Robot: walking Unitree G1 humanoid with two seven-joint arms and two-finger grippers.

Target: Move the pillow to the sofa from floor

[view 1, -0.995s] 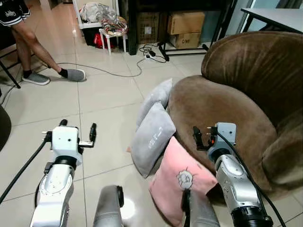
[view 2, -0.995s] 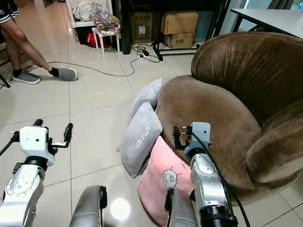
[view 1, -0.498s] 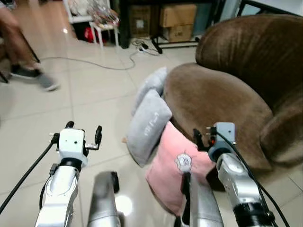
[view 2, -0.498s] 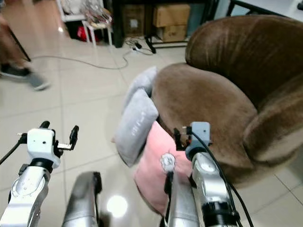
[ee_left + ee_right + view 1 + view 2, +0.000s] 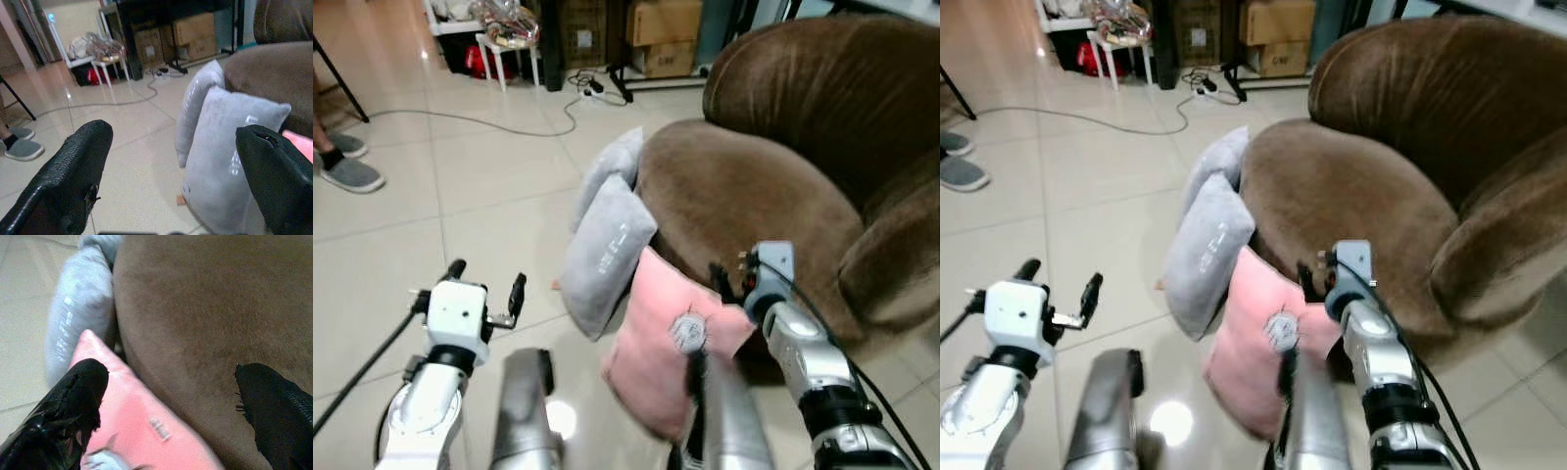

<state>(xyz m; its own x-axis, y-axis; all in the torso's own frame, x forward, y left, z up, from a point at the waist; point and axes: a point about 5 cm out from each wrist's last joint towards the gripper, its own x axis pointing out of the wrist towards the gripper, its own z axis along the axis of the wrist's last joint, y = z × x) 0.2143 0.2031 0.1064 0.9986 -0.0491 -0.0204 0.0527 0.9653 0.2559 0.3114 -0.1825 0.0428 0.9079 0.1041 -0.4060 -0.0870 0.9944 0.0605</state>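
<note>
Left eye view: pink pillow [image 5: 668, 354] on tiled floor [image 5: 489, 196], leaning against front of brown sofa [image 5: 754, 186], just beside two grey pillows [image 5: 604, 253] propped likewise. Right gripper [image 5: 176, 396] raised over pink pillow's top edge and sofa front, fingers [image 5: 63, 416] spread wide, holding nothing. Left gripper [image 5: 171, 171] above bare floor, apart from pillows, fingers [image 5: 68, 171] spread wide. Slippered feet [image 5: 347, 171] of a person far left

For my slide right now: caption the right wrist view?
Open right gripper above pink pillow leaning against brown sofa.
</note>
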